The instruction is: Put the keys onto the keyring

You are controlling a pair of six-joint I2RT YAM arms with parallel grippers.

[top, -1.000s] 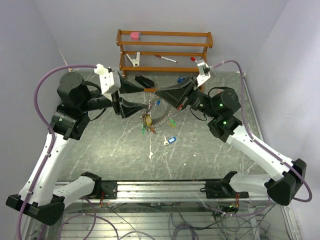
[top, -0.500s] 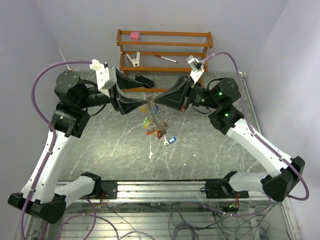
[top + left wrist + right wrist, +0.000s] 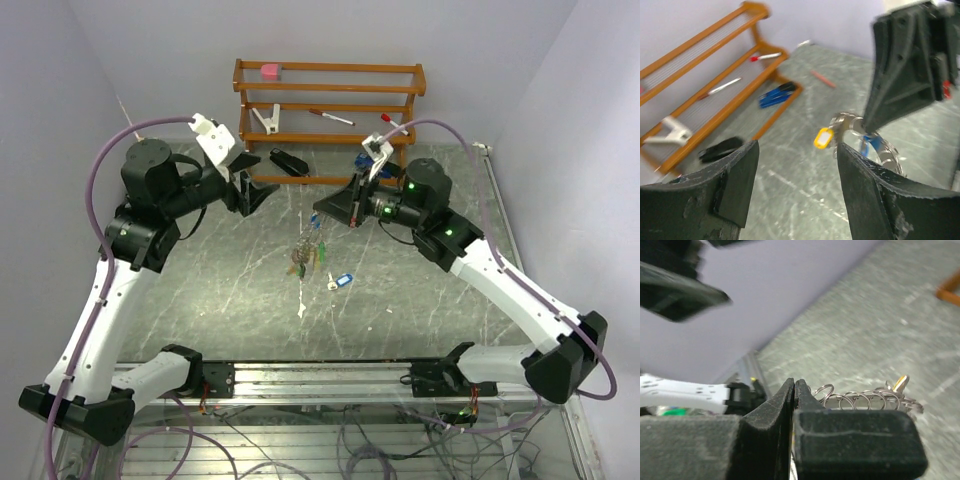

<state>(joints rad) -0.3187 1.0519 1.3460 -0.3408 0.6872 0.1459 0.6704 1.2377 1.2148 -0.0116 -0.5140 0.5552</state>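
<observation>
While the right claw [image 3: 322, 208] is clenched tight on the keyring [image 3: 885, 151], the ring hangs in the air above the middle of the surface [image 3: 220, 290], and several keys [image 3: 306, 258] with coloured tags dangle under it. The left claw [image 3: 256, 195] is released, its jaws standing wide with nothing between them, just to the left of the ring and apart from it. One more key with a blue tag [image 3: 341, 281] lies on the surface, a little nearer and to the right of the hanging bunch, so I judge the task is not finished.

The grip looks like a thin pinch on the metal rim. If the ring swings or turns in this pinch, it may slip out and the whole bunch would fall. If the left claw comes in from the side, it could knock the tags and set them swinging, or push keys back off the ring.
</observation>
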